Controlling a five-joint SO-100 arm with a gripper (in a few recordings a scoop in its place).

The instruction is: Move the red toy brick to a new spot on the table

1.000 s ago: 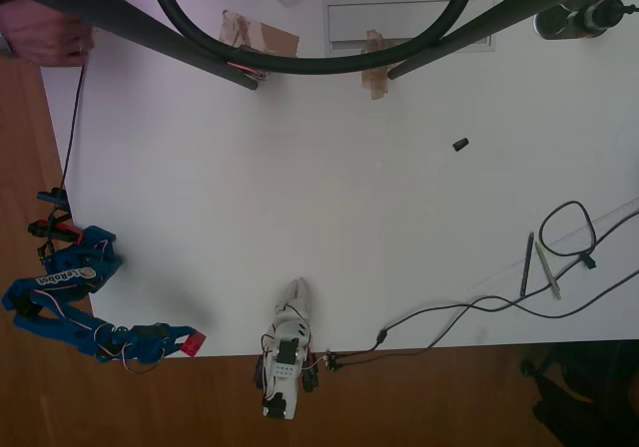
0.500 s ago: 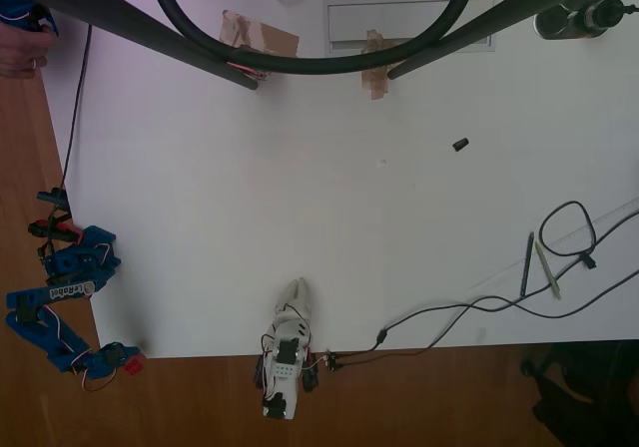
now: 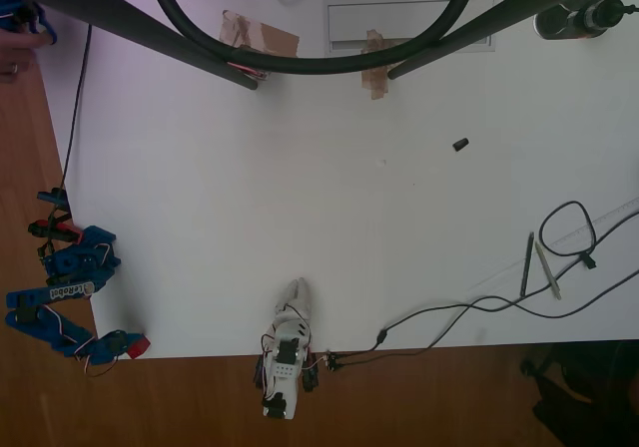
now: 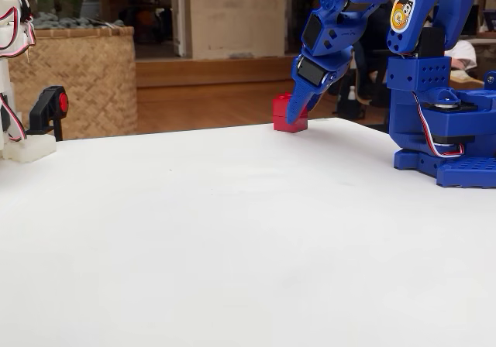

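Down at the desk's bottom-left corner in the overhead view, right on the edge, that's where the action is: the red toy brick sits at the very tip of the blue arm. Same story from the fixed view, where the brick rests on the far edge of the white desk, studs up, with the tool pressed in against its right side.

One blue fingertip clearly overlaps the brick, but whether the jaws are clamped on it or just alongside, I can't tell; the second finger is hidden behind.

So how far along are we? The brick looks to be down on the surface, not in the air, and it's parked at the rim. My read: either the grasp is being made or the brick has just been set here. Nothing confirms a finished move. What's left, I'd judge, is a clean release well onto the desk and the arm pulling clear.
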